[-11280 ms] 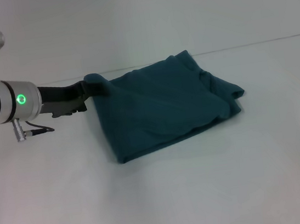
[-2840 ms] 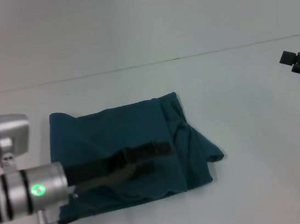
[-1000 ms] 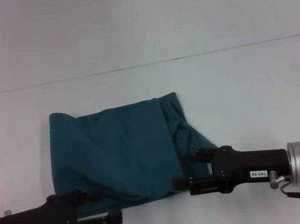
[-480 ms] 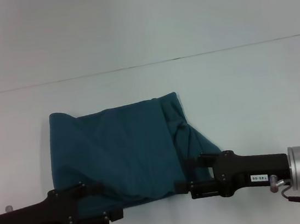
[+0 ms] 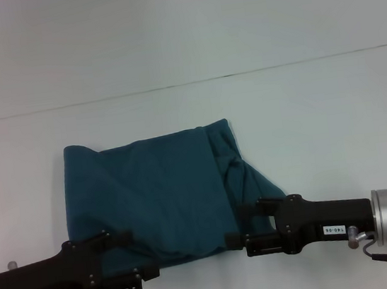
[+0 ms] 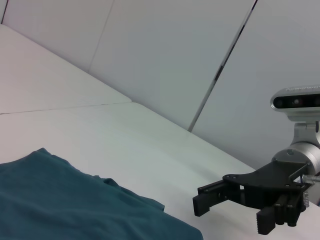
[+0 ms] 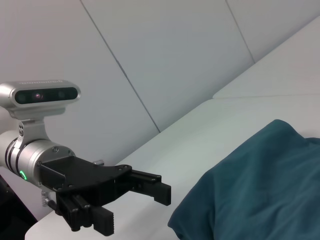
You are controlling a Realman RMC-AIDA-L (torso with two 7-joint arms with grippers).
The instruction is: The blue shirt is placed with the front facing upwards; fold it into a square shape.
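Two end effectors at shirt's near edge | shirt [image 5: 153, 192]: folded, mid-desk [image 5: 307, 137] toward its near edge | left end effector [image 5: 139, 265]: near-left corner, fingers parted | right end effector [image 5: 239, 232]: near-right corner, fingers parted

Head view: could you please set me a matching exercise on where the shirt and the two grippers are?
1. blue shirt
2. left gripper
3. right gripper

A. jaws open at the shirt's near right corner
B. jaws open at the shirt's near left corner
C. lying folded on the table

Pairs: 1-C, 2-B, 3-A
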